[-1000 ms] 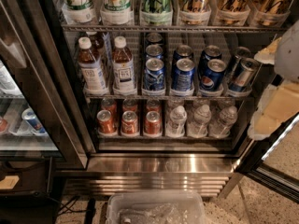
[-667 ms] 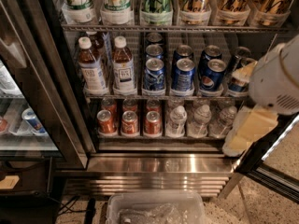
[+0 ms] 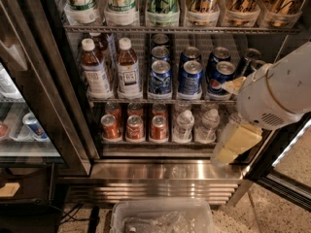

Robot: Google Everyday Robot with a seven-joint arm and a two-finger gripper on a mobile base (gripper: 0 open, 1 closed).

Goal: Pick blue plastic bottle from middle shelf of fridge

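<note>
The blue plastic bottle [image 3: 128, 68] stands upright in the second lane from the left on the middle shelf [image 3: 160, 100] of the fridge [image 3: 165, 171]. It holds brown drink and has a white cap and a white label with a small dark square. My gripper [image 3: 235, 144] hangs below the white arm [image 3: 277, 89] at the right, in front of the lower rack's right end. It is well to the right of the bottle and lower than it. The arm hides the right end of the middle shelf.
A similar brown bottle with a pale-blue label [image 3: 95, 71] stands just left of the target. Blue soda cans [image 3: 190, 76] fill the lanes to its right. Tall slim cans [image 3: 163, 1] stand above; red cans [image 3: 134, 126] and water bottles [image 3: 183, 125] below. A smaller cooler [image 3: 24, 130] is at the left, a clear bin [image 3: 160, 216] on the floor.
My arm has swung in from the right edge, moving left and down, and now covers more of the right end of the middle and lower racks. The bottles and cans have not moved.
</note>
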